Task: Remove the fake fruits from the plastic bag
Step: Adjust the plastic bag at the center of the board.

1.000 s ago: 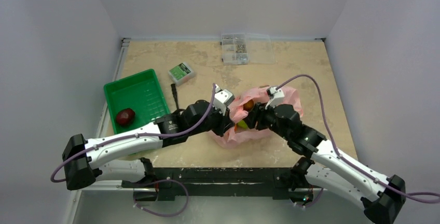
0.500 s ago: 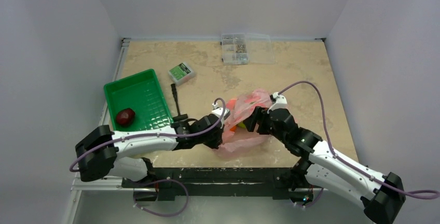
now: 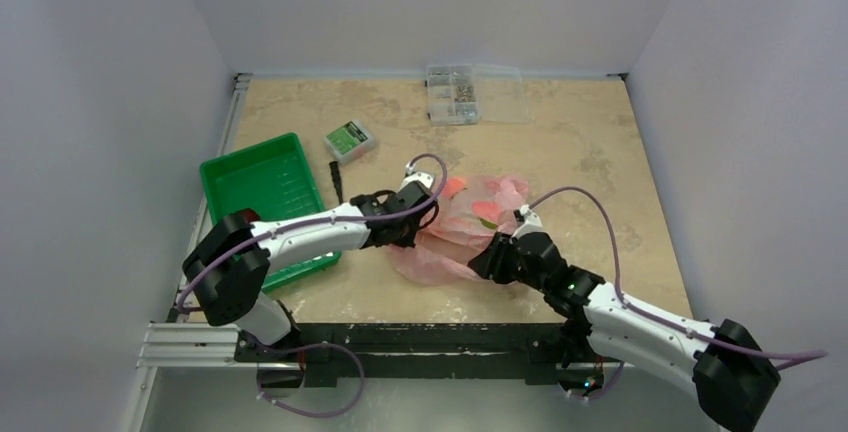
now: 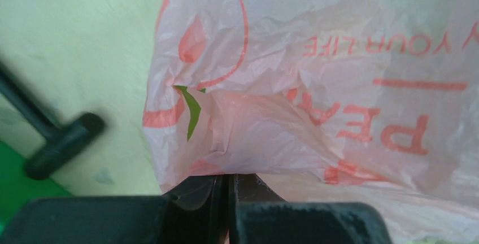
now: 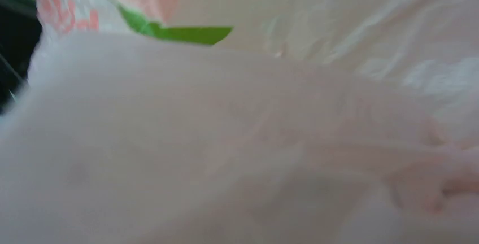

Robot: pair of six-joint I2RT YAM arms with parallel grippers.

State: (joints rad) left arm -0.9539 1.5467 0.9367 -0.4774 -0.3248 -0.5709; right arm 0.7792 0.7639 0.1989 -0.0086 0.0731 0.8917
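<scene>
Bag lies crumpled on the table, a little right of centre and nearer the front edge, between the two grippers. The film is thin, pink and translucent, with red lettering and a small green leaf mark.

Left gripper is at the bag's left edge. In the left wrist view its fingers are pressed together with no gap, and a fold of the bag is pinched at the tips. The film rises out of the grip and spreads across most of that view.

Right gripper is at the bag's near edge, touching or under the film. The right wrist view is filled with blurred pink bag and no fingers show. Cannot tell how far it is open, nor whether it grips anything.

Fruits: none made out through the film in any view.

Tray, green and ribbed, sits at the left, with the left arm crossing its near corner. A black tool lies between tray and bag, blurred in the left wrist view. Beyond it is a small box with a green label. A clear case sits at the far edge.
</scene>
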